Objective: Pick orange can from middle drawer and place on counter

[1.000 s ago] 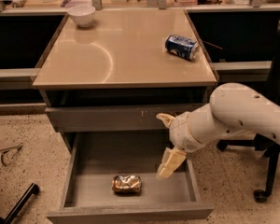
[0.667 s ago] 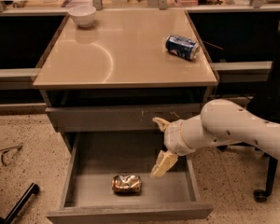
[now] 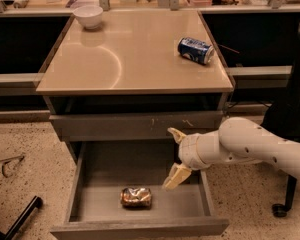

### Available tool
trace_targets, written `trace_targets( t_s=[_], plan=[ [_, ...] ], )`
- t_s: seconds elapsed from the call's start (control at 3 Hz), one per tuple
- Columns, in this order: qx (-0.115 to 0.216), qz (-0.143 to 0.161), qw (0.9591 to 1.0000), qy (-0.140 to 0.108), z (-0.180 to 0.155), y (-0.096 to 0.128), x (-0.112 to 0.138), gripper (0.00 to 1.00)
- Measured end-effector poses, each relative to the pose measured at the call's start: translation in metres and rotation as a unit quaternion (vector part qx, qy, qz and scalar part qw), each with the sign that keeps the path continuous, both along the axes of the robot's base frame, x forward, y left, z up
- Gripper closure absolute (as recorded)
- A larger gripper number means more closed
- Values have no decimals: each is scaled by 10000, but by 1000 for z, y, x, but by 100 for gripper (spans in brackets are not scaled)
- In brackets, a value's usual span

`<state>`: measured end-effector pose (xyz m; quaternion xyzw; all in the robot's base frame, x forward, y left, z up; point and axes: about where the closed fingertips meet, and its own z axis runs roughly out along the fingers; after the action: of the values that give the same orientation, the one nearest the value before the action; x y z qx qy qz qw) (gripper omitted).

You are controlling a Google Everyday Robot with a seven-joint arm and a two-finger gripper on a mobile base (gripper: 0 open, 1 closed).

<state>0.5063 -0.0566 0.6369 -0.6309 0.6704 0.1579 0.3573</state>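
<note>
the middle drawer (image 3: pixel 97 204) stands pulled open nearest the camera. the orange can (image 3: pixel 136 196) lies on its side on the drawer's floor, close to the front wall and roughly centred. just up and to the right of it, over the right part of the drawer, hangs the gripper (image 3: pixel 174 156). its two pale fingers (image 3: pixel 176 176) are spread wide and hold nothing, and the lower one is near the can but apart from it.

the likeliest trouble is the can rolling. it lies on its curved side, so if one finger touches before the other it could be nudged away, and its shiny, crinkled wall may slip or dent under a squeeze.

the white arm (image 3: pixel 250 146) reaches in from the right, under the scratched drawer front (image 3: pixel 135 125). a straight lift risks knocking the can or wrist against that front or the overhanging edge of the counter (image 3: pixel 135 54).

on the counter, a blue-and-white can (image 3: pixel 195 50) lies at the right and a white bowl (image 3: pixel 88 15) sits at the far left corner. if the orange can is set down on its side on that glossy top, it could roll into either of them or off the edge.
</note>
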Motion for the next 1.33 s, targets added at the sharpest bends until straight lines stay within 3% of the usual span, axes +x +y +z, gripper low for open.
trace_targets(
  t_s=[0.33,1.0,1.33],
  plan=[
    [109,-16,9997,197,-25,-1,6,0],
    [299,-271,9954,874,-133,-18,30,0],
    [181,-296,9938,1053,-142,-28,28,0]
  ],
)
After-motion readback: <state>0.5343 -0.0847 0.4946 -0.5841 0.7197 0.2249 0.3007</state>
